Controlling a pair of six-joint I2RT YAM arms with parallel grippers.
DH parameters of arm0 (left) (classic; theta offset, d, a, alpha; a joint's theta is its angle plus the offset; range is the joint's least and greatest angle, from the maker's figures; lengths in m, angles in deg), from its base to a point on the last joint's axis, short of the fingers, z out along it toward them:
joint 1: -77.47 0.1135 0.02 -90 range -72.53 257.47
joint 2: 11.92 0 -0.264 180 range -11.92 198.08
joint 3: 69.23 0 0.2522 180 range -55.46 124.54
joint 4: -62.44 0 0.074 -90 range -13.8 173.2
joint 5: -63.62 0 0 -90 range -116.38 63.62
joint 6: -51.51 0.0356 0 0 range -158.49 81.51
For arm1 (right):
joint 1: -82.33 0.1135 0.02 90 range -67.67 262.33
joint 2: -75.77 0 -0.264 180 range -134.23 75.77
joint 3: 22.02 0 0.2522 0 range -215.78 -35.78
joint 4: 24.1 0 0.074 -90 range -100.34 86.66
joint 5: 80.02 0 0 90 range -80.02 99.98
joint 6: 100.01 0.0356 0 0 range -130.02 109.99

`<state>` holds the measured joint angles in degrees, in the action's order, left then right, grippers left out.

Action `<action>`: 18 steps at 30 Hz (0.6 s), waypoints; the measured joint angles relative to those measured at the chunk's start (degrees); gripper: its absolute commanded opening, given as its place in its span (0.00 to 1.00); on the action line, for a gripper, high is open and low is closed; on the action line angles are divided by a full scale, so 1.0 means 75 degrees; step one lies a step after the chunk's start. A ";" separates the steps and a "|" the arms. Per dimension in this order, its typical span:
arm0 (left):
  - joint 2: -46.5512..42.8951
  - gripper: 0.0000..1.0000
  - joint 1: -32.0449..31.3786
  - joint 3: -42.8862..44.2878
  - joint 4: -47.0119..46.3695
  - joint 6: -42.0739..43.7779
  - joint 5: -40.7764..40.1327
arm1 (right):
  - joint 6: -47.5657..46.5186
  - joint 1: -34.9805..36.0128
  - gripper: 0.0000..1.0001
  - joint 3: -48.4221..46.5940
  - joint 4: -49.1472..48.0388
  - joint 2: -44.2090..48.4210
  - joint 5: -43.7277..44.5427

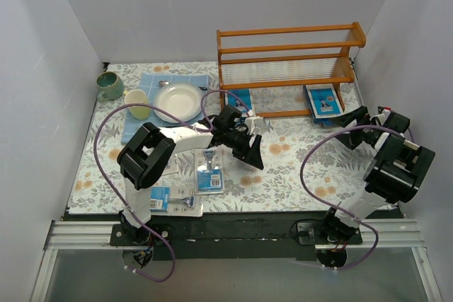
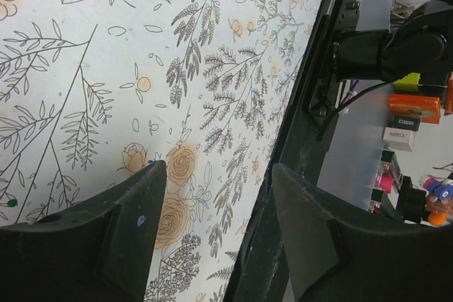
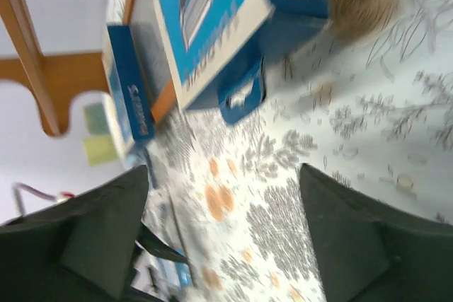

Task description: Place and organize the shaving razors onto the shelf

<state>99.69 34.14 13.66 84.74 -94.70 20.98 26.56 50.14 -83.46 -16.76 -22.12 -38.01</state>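
Observation:
The orange-brown shelf (image 1: 290, 68) stands at the back of the table. One shaving razor pack (image 1: 323, 100) leans at its lower right end and another (image 1: 241, 98) lies by its left foot. A third pack (image 1: 210, 177) lies mid-table, and two more (image 1: 173, 201) sit near the front left edge. My left gripper (image 1: 253, 155) hangs open and empty over the floral cloth (image 2: 106, 68), right of the mid-table pack. My right gripper (image 3: 223, 245) is open and empty just short of the leaning pack (image 3: 205, 19); another pack (image 3: 131, 90) and the shelf's side frame (image 3: 28, 54) lie beyond.
At the back left a white plate (image 1: 178, 102) and a yellow cup (image 1: 138, 104) rest on a blue cloth (image 1: 145, 84), with a green mug (image 1: 110, 85) beside them. White walls close three sides. The black front rail (image 2: 283, 196) runs along the table's front edge.

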 measured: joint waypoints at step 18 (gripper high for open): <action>-0.3410 0.53 0.0592 -0.0816 0.0533 0.1853 -0.1632 | -0.7423 0.1836 0.01 -0.1279 0.4605 0.1743 0.1008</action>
<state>74.12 38.57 7.54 88.74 -80.80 8.74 -29.11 63.91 -93.06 17.78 -9.05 -30.44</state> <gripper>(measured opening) 0.521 0.021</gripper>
